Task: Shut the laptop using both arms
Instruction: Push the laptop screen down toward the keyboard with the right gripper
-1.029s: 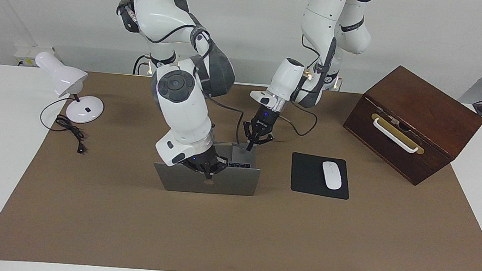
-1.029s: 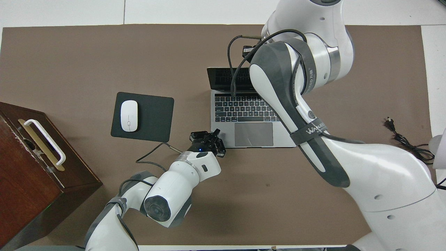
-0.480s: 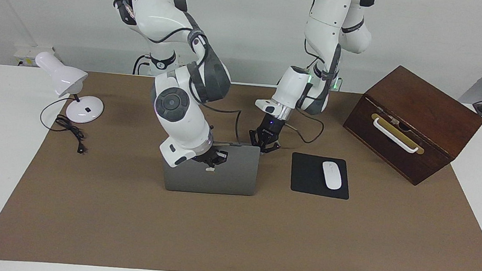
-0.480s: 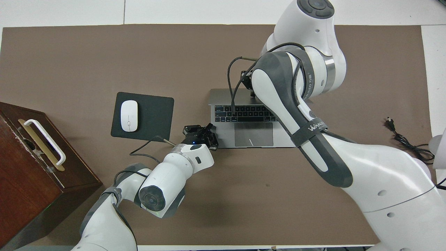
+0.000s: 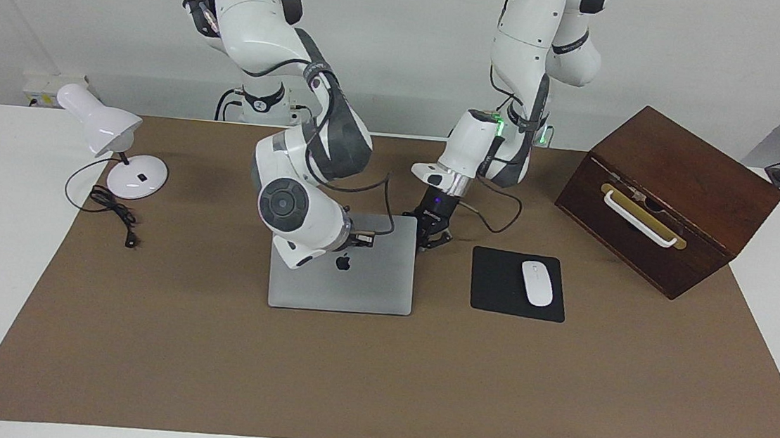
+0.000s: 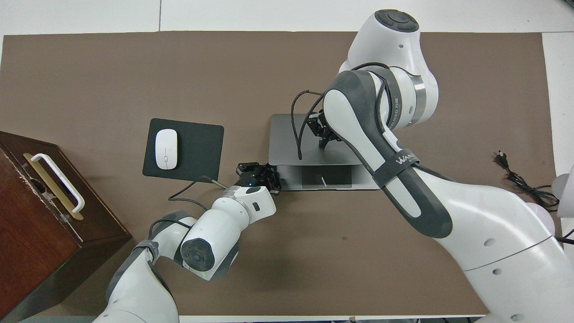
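The slim silver-grey metal laptop point(image 5: 342, 278) with the dark apple logo on its lid lies near the middle of the brown table mat point(image 5: 376, 380). Its lid is folded about halfway down, and from overhead a strip of the base with the grey trackpad point(image 6: 326, 176) shows under the lid's edge on the robots' side, so it is not fully down.

The right gripper point(image 6: 322, 142), small and black on its big white arm, presses its tip onto the lid near the logo, its fingertips pinched together and holding nothing. The left gripper point(image 5: 430, 240) sits low at the laptop's corner nearest the robots, toward the left arm's end; its fingertips are also pinched together on nothing. I cannot tell whether it touches the laptop or merely sits just beside it.

Beside the laptop, toward the left arm's end, a white mouse point(image 5: 537, 283) lies on a black rectangular mouse pad point(image 5: 497, 285). Further along that end stands a dark brown wooden box point(image 5: 674, 194) with a white handle. At the right arm's end a white desk lamp point(image 5: 111, 142) stands with its black cord point(image 5: 115, 212) coiled on the mat.
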You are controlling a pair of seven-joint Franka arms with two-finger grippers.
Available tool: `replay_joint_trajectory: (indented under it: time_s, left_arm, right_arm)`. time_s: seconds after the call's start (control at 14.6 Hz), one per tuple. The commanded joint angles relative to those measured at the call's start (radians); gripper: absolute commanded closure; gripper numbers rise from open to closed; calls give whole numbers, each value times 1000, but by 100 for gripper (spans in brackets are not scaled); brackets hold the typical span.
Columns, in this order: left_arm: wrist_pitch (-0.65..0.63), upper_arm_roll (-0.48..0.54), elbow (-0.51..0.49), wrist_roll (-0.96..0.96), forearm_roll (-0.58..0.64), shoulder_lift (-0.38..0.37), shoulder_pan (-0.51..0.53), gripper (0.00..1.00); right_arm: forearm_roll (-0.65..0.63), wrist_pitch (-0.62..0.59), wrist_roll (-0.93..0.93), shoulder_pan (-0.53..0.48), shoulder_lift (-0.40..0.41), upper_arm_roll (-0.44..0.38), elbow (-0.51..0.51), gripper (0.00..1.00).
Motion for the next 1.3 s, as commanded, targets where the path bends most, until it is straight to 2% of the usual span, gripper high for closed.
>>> replay_joint_trajectory:
  time_s: [0.0,0.82,1.1,1.23]
  left_arm:
    - [20,1,2,5,16,32,-12,100]
    - [20,1,1,-5,16,37,-28,100]
    - [20,1,-1,-3,14,41,-35,100]
    - [20,1,-1,-3,14,41,-37,100]
  right_arm:
    - [23,14,-34,-14,-39,14,-83,100]
    - [29,17,-32,-6,-44,14,-115,100]
    - [29,75,-32,0,-67,14,-179,100]
    - [29,76,-32,0,-68,14,-179,100]
